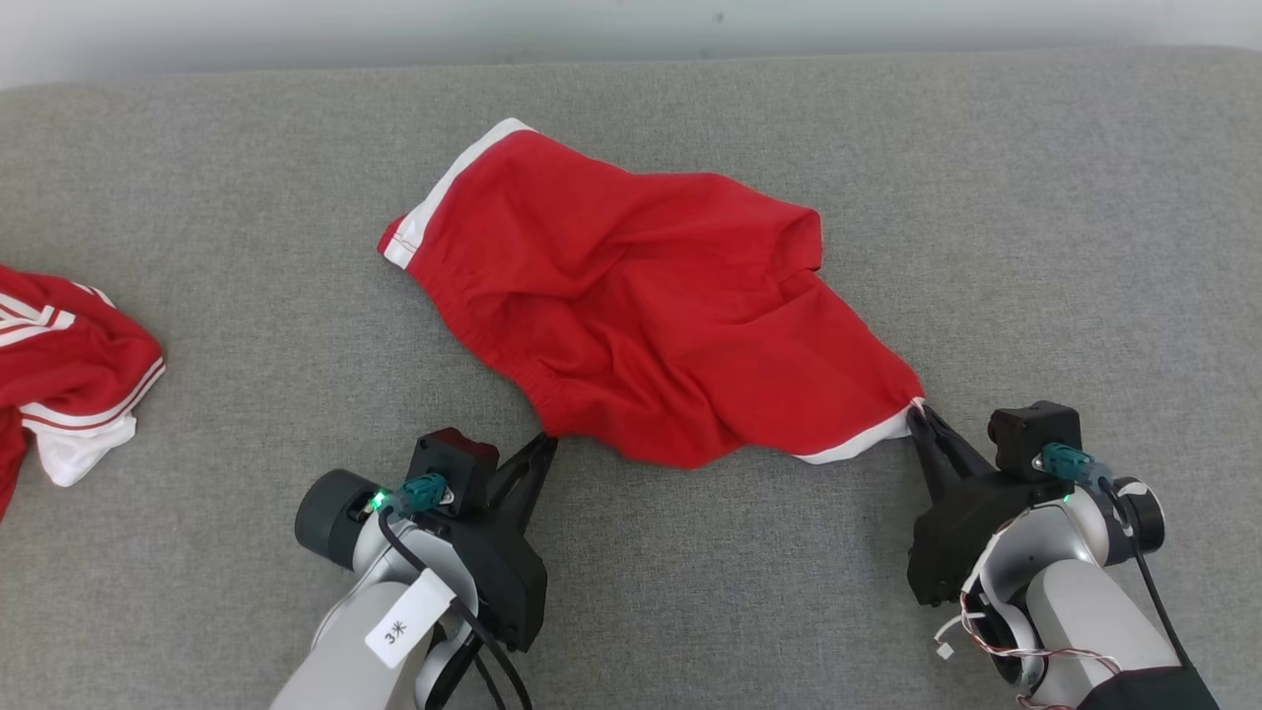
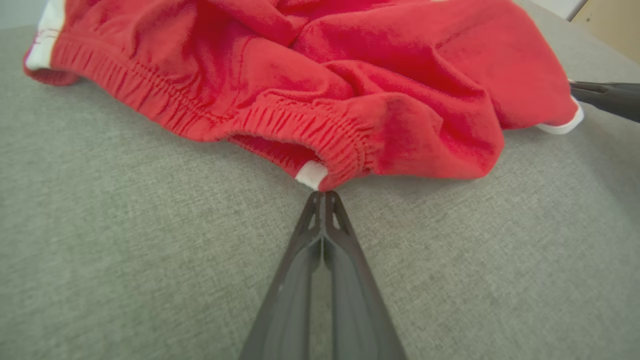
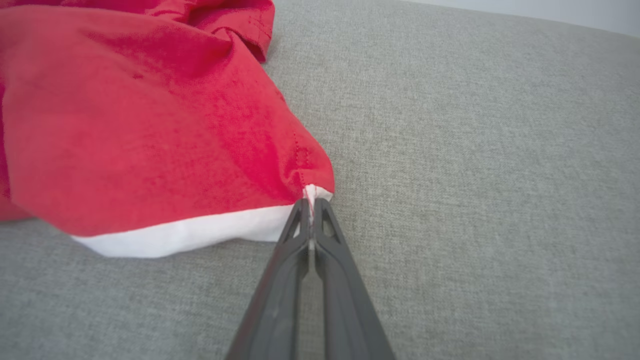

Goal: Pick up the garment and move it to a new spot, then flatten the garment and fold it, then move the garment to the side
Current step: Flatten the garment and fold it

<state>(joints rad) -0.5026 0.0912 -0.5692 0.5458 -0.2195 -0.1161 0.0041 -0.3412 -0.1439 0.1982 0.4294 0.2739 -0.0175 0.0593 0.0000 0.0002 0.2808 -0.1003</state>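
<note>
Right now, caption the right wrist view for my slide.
Right tool shut on the white-trimmed corner of the red shorts, lying rumpled on the grey cushion.

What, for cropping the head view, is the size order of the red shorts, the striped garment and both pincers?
Largest: red shorts
striped garment, partly cut off
left pincer and right pincer, about alike

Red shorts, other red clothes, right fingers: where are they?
red shorts [image 1: 641,296], head view, middle of cloth.
other red clothes [image 1: 89,357], head view, red fold.
right fingers [image 1: 942,454], head view, near the tips.
</note>
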